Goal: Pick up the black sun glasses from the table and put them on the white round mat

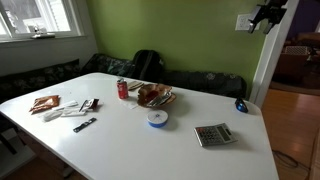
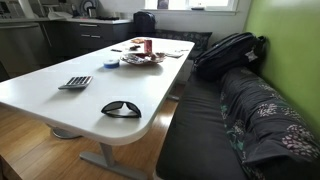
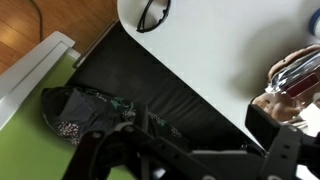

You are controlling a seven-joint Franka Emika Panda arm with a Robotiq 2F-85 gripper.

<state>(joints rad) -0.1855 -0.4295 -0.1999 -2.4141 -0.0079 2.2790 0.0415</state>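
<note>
Judged barely begun: hovering at upper right with gripper [image 1: 268, 15] spread wide and empty, yet to grasp the black sun glasses [image 2: 121, 108] lying at the right of frame and carry onto the white round mat [image 1: 157, 117], mid-frame.

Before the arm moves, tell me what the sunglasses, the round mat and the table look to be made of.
The sunglasses are probably plastic: a black, slightly shiny frame with dark lenses. The round mat is a flat white disc with a bluish rim, and it is too small here to tell its material. The table has a smooth white top with a soft sheen, likely laminate or painted board.
</note>
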